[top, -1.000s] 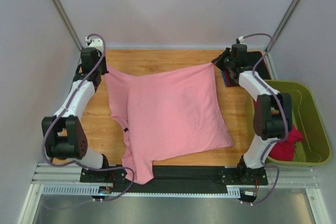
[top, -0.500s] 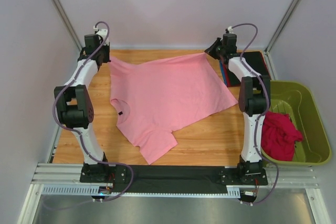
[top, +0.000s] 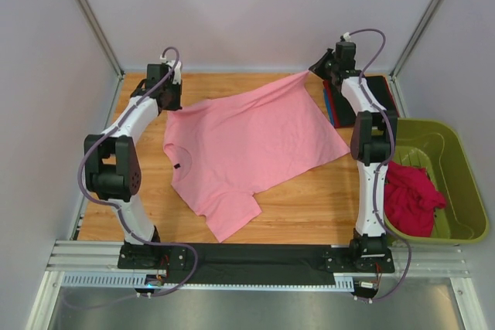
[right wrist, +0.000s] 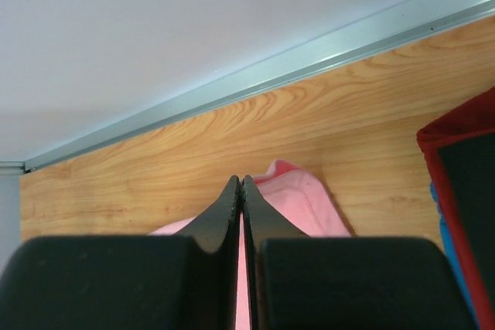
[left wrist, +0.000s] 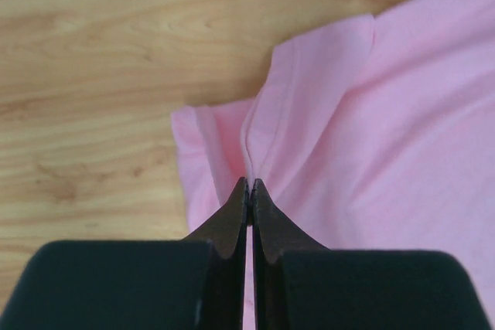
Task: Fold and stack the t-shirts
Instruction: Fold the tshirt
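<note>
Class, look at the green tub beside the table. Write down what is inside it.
A crumpled magenta-red shirt lies at the near end of the tub; the far end shows bare floor. Anything beneath the shirt is covered.

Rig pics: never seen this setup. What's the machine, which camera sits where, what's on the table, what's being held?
Two robot arms are bolted at the near edge of a wooden table. The top view looks down from above and behind them; the other two come from a camera on each wrist. A pink shirt lies spread on the table. The left gripper is shut on its far left edge, the right gripper on its far right corner. Folded shirts are stacked at the far right; a green tub beside the table holds a red shirt.
</note>
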`<move>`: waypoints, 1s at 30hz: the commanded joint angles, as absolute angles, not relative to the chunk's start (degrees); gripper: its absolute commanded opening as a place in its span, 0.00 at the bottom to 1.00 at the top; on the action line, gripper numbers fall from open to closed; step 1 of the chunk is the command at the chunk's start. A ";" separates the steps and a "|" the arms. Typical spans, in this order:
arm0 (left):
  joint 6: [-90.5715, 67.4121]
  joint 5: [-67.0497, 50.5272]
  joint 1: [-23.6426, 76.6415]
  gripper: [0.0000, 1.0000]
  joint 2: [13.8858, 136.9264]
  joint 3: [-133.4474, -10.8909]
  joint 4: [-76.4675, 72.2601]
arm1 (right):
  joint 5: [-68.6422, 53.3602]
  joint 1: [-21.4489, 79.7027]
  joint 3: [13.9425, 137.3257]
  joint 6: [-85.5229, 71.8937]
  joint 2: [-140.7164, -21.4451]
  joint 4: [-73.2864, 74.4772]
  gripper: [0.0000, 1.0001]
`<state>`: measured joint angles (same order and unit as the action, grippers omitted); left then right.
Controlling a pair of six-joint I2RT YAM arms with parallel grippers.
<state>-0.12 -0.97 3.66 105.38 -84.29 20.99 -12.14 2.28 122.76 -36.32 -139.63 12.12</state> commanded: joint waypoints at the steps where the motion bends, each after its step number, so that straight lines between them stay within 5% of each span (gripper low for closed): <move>1: -2.98 -0.09 4.30 0.00 98.28 -81.22 22.50 | -12.48 1.85 126.39 -34.46 -140.98 14.68 0.00; 30: -16.25 -1.23 10.72 0.00 81.65 -63.46 40.86 | -14.24 0.53 111.80 -29.62 -133.42 16.26 0.00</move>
<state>-12.64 1.15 9.69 82.70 -64.23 38.94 -13.56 0.80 112.01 -31.00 -137.69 17.19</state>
